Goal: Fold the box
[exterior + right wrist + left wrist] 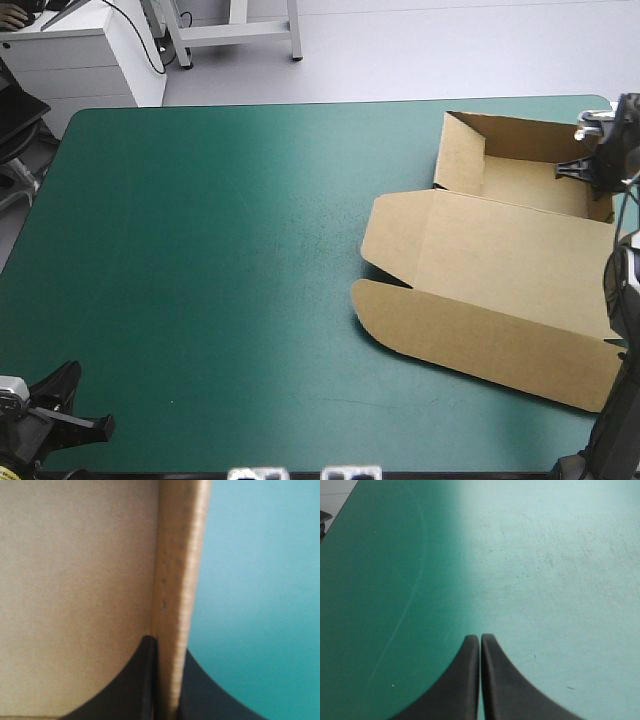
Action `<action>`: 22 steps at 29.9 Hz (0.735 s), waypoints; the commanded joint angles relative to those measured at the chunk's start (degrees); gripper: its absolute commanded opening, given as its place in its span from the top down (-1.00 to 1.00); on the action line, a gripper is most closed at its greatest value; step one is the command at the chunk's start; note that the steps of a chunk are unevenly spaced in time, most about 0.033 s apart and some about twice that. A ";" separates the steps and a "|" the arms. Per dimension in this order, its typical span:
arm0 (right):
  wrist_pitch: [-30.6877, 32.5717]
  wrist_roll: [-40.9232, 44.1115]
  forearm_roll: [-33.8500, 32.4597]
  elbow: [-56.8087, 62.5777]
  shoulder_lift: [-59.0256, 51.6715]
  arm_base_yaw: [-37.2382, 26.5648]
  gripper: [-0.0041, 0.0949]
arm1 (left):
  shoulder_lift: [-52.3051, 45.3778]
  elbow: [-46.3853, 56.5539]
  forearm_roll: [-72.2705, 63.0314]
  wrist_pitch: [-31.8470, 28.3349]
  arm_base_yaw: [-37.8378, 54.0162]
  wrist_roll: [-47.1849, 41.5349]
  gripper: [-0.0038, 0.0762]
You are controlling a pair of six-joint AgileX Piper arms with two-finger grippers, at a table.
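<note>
We see box (500,240) by table's (200,250) right edge, long axis far-to-near: walled end far, lid (480,320) flat toward near edge. Right gripper (167,647) at table's far right corner, clamped on wall (177,580), wall edge running ahead between fingers. Left gripper (480,639) pressed together over table's near left corner, well apart. We judge right arm nearer.

Robotics lab, teal-green work table (200,250), white drawer cabinet (70,65), metal stand legs (240,33), pale grey floor (450,50)
</note>
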 commanded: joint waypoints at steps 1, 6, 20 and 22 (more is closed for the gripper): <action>0.54 -4.25 1.80 -1.66 -3.43 -5.23 0.96 | 0.87 -1.25 0.28 -3.86 -0.07 -0.43 0.92; 0.54 -1.79 3.46 -1.66 -3.43 -6.67 0.93 | 0.87 -1.25 0.28 -3.86 -0.07 -0.43 0.92; 0.54 -2.68 2.22 -1.78 -3.95 -6.67 -0.23 | 0.87 -1.25 0.39 -3.86 -0.07 -0.43 0.92; 0.54 -2.80 0.84 -2.37 -4.96 -6.67 -0.23 | 0.87 -1.25 0.39 -3.86 -0.07 -0.43 0.92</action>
